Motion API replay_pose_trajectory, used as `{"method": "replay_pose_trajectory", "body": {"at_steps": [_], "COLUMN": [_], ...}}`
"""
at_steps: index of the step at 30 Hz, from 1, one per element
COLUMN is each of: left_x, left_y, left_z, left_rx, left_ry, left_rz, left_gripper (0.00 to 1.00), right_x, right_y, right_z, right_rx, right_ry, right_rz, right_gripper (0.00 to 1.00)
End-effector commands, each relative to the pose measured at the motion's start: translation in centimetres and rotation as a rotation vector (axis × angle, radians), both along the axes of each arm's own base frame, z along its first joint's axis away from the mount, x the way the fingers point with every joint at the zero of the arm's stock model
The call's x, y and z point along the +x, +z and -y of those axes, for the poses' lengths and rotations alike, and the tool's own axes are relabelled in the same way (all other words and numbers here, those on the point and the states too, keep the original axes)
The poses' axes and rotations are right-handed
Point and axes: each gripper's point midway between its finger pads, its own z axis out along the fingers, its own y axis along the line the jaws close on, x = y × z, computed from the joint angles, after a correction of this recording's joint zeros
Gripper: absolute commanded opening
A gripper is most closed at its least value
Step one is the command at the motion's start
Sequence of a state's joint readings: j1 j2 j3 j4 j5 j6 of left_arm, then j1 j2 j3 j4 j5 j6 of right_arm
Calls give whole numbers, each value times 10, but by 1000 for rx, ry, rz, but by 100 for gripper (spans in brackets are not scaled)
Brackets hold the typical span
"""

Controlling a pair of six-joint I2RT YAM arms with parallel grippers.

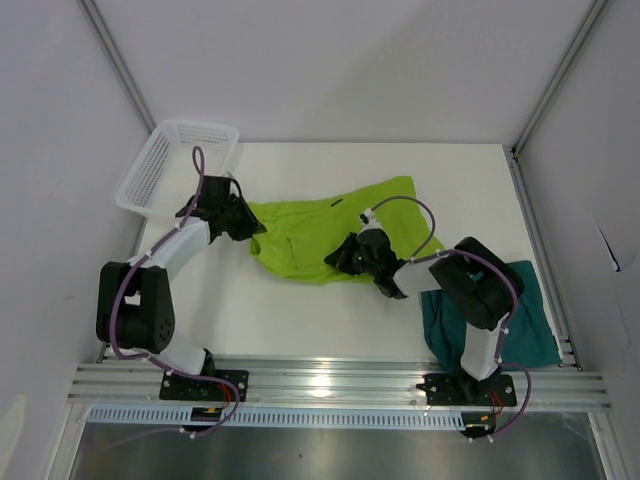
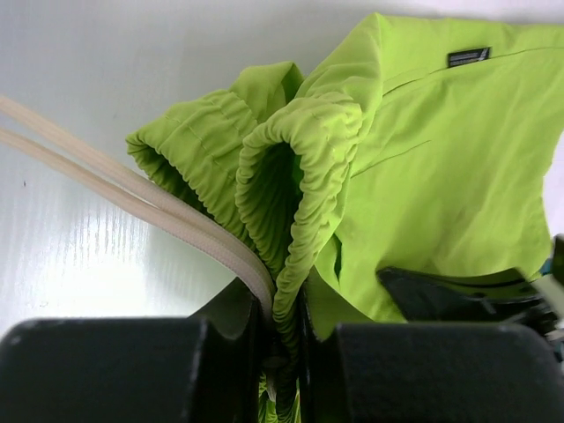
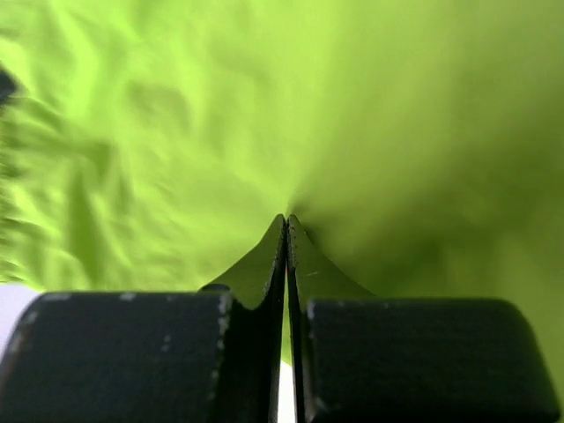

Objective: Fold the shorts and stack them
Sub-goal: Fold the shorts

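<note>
**A:** Why are you holding the lime shorts [image 1: 310,235] at two places?

**B:** Your left gripper [image 2: 284,330] clamps the waistband [image 2: 304,167], and your right gripper [image 3: 286,231] is pinched shut on the near edge, probably to stretch them flat on the table [image 1: 300,320]. The teal shorts [image 1: 530,320] lie by the right base.

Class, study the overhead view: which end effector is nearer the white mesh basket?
Left. The left end effector is close beside the basket, clamped on the lime shorts at the waistband. The right end effector pinches the same shorts mid-table, farther away.
</note>
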State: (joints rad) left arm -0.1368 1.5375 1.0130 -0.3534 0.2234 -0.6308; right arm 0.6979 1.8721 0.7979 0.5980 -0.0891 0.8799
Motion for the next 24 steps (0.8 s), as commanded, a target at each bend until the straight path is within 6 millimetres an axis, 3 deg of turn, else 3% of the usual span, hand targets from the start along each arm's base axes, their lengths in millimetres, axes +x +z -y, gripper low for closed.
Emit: {"method": "replay_pose_trajectory", "body": {"at_steps": [1,4,6,10,11,13,15,20,21,23,24], "left_x": [7,7,4,0,0,-4,-7,-10,-8,-8,-6], "left_y": [28,34,40,56,65,71,78,92,100,106,112], "left_z": [0,-2,-3,2,3,1,-2,-6,-6,-8,-11], "left_rx": [-13,-13,-17,-34,-31,3,40,83,90,115,137], "left_ry": [-32,-28,-22,-39,-44,-48,-39,-41,-42,-46,-42], "left_rz": [40,36,22,25,45,48,58,70,84,93,102], "left_gripper": [0,0,0,0,0,0,0,0,0,0,0], "right_x": [15,12,2,-17,-30,-39,-53,-66,-65,-64,-61], "right_y": [39,22,14,-7,-18,-22,-17,4,20,28,50], "right_z": [7,19,11,-26,-39,-53,-73,-87,-89,-85,-87], "right_rx": [88,14,-42,-135,-155,-180,-186,-213,-190,-219,-195], "right_ry": [-156,-226,-237,-165,-124,-71,-21,52,53,65,59], "right_rz": [188,213,256,264,261,280,304,353,371,376,395], "right_gripper": [0,0,0,0,0,0,0,0,0,1,1]}}
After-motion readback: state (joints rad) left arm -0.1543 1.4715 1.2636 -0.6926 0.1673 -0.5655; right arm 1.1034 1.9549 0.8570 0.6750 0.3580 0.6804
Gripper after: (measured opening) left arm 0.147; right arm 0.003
